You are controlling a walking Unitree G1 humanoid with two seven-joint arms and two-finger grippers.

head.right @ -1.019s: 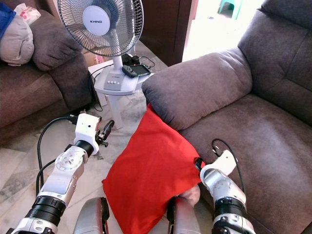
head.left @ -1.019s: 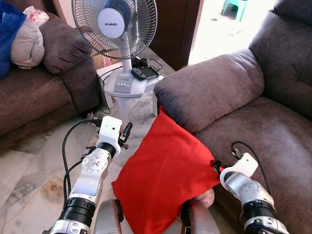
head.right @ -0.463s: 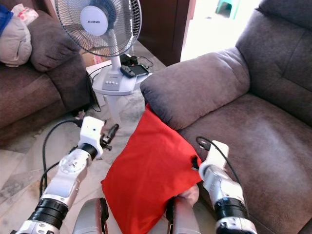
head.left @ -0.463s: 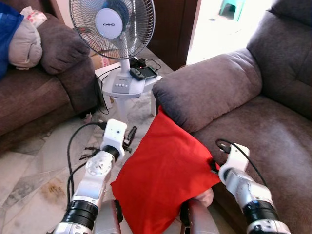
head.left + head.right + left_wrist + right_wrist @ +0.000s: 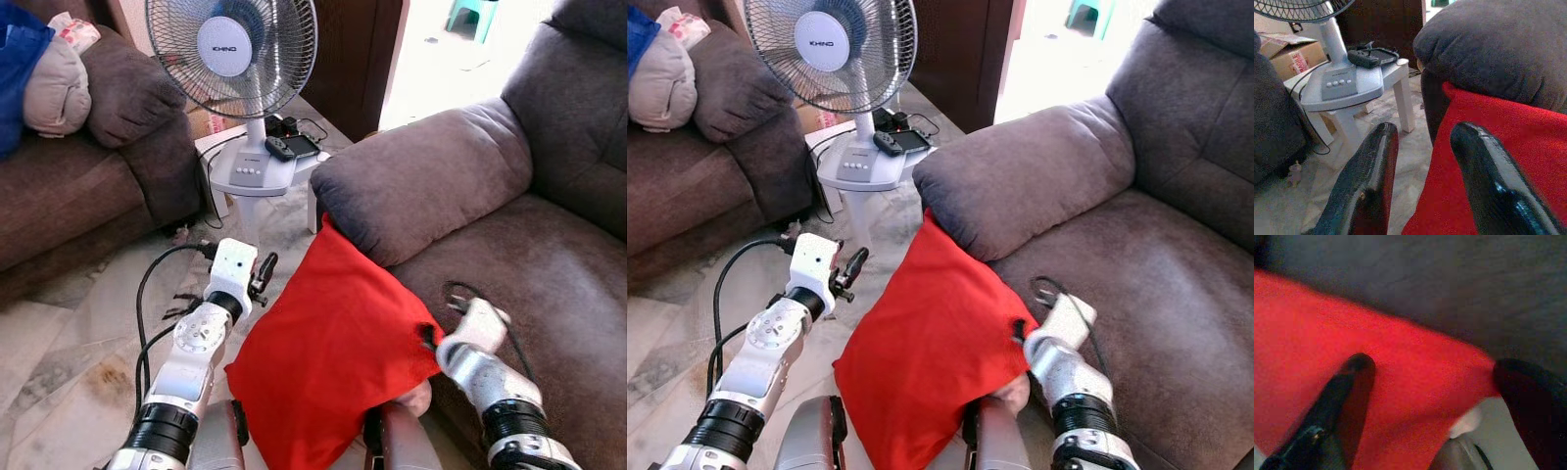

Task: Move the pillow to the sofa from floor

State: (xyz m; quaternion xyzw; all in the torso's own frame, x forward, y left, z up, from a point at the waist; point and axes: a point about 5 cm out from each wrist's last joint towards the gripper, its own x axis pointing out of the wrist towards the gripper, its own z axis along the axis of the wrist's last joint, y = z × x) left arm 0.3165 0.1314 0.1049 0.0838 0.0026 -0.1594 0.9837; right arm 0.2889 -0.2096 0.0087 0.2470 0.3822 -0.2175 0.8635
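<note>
Leaning against the front of the grey-brown sofa (image 5: 460,186), one red pillow (image 5: 333,352) stands on a corner between the robot's two arms, its top corner tucked under the sofa's padded armrest and its lower part hanging in front of the robot's body. Two grippers flank it. The left gripper (image 5: 263,277) sits just beside the pillow's upper left edge; in the left wrist view its two glossy black fingers (image 5: 1371,181) stand narrowly apart, one of them in front of the red cloth, nothing pinched between them. The right gripper (image 5: 1435,382) is at the pillow's right corner, by the front edge of the seat cushion; in the right wrist view its fingers are spread wide, one lying on the red fabric and the other past the corner. The pillow is square, soft, of smooth matte cloth. A second brown sofa (image 5: 88,186) stands at the left with a beige and blue bundle (image 5: 39,78) on it. One white pedestal fan (image 5: 232,54) with a round wire cage rises from a small white table (image 5: 260,171), and the floor (image 5: 69,333) is pale marbled tile.
</note>
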